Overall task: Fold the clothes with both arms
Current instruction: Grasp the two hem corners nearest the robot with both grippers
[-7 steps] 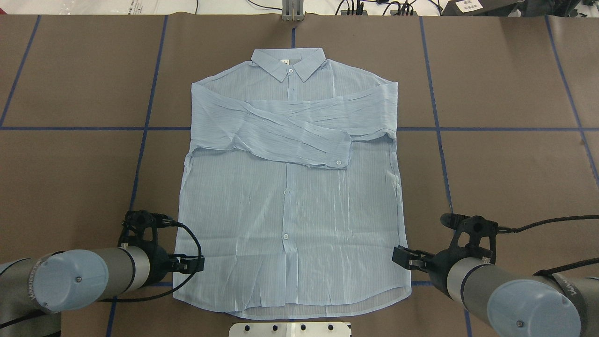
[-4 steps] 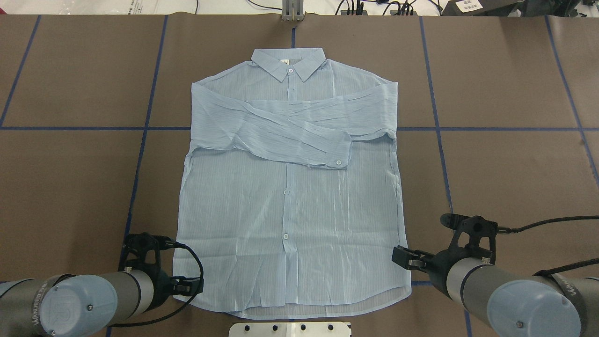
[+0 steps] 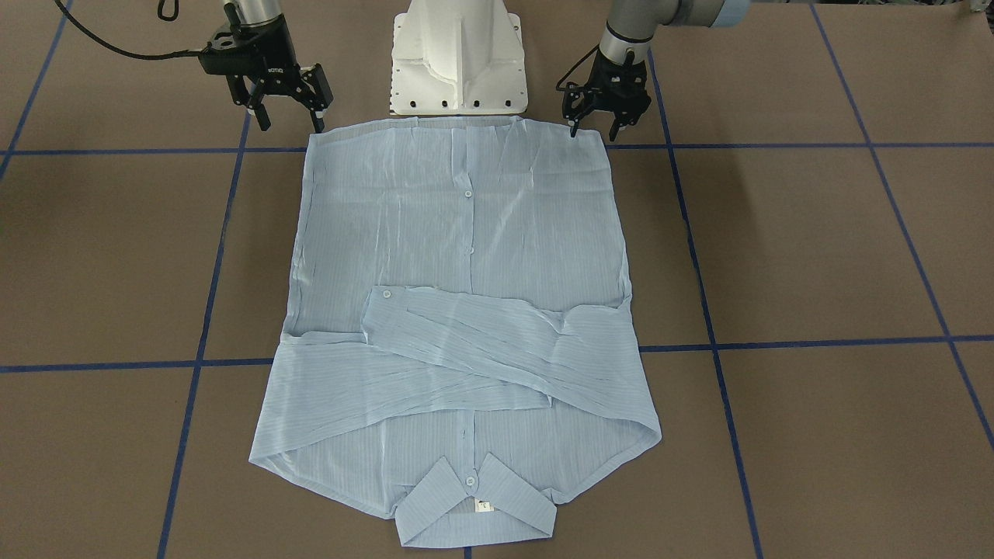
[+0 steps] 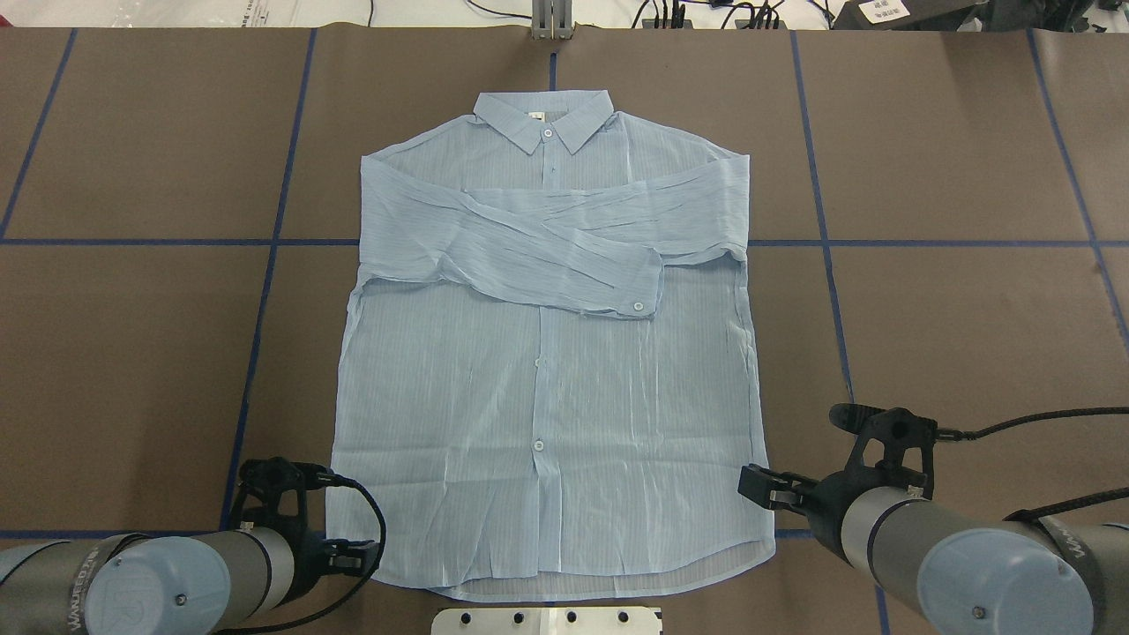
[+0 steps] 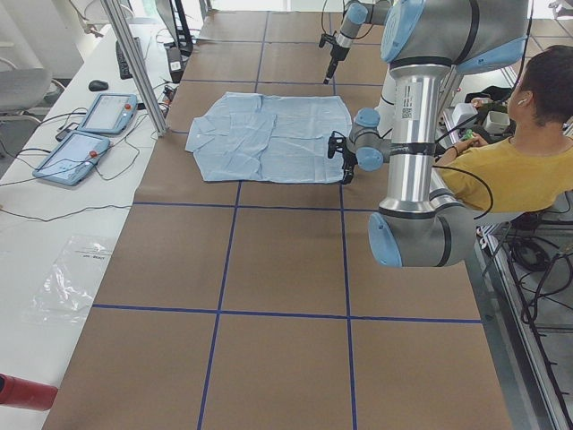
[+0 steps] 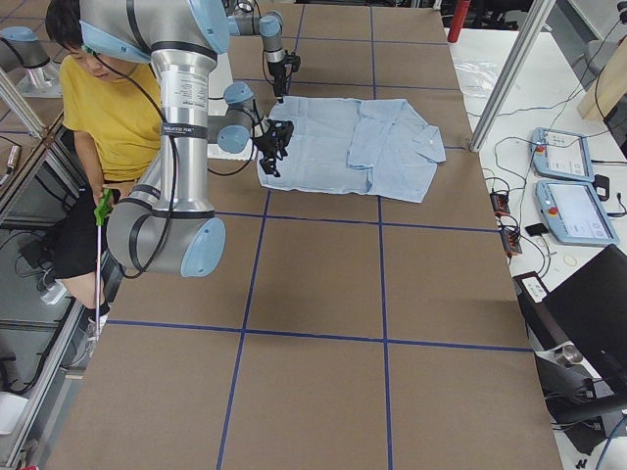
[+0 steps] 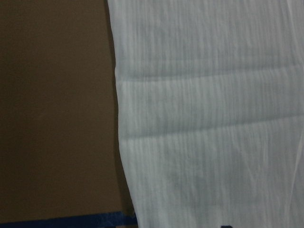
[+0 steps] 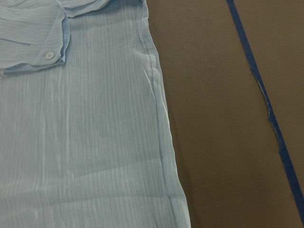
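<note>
Now our left gripper [image 3: 592, 128] and right gripper [image 3: 290, 120] — both with fingers spread — hover at the near hem corners of the shirt [image 3: 466, 225]; its length runs away from us.

Light-blue shirt [image 5: 273, 134] flat on brown tabletop [image 5: 277, 269]; blue tape grid. Left arm [image 5: 414, 134] near, large, upright. Left gripper [image 5: 341, 170] just beside shirt's near hem corner. Right gripper [image 5: 328, 73] far, small, pointing down by far hem corner. Person in yellow top [image 5: 501, 175] at right edge. Two tablets [image 5: 107, 112] on white side tabletop [image 5: 36, 224].
</note>
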`<state>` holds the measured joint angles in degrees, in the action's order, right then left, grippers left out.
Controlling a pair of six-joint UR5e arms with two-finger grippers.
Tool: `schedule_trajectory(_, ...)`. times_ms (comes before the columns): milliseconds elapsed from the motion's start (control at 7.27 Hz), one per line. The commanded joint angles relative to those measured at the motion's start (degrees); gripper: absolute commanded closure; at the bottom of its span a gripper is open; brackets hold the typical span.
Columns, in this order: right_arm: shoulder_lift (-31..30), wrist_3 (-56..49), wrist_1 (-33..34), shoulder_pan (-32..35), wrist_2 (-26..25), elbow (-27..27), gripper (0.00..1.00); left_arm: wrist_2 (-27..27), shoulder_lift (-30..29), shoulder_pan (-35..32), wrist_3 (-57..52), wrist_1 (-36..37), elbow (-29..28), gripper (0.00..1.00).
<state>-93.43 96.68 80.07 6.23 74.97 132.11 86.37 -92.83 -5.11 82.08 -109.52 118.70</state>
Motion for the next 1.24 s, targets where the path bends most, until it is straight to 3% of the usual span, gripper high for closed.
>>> schedule_trajectory(0,0.0,0.0,0.0,0.1,0.0,0.0,0.00,0.0,-0.2,0.1,0.0,0.4,-0.1,0.30)
schedule_trajectory(275,0.0,0.0,0.0,0.1,0.0,0.0,0.00,0.0,-0.2,0.1,0.0,0.4,-0.1,0.45)
schedule_trajectory(550,0.0,0.0,0.0,0.0,0.0,0.0,0.00,0.0,-0.3,0.1,0.1,0.4,-0.1,0.84)
schedule_trajectory(688,0.0,0.0,0.0,0.0,0.0,0.0,0.00,0.0,-0.3,0.1,0.1,0.4,-0.1,1.00)
schedule_trajectory(1100,-1.2,0.2,-3.2,-0.2,-0.7,-1.1,0.00,-0.8,-0.4,-0.1,0.1,0.4,0.6,1.00)
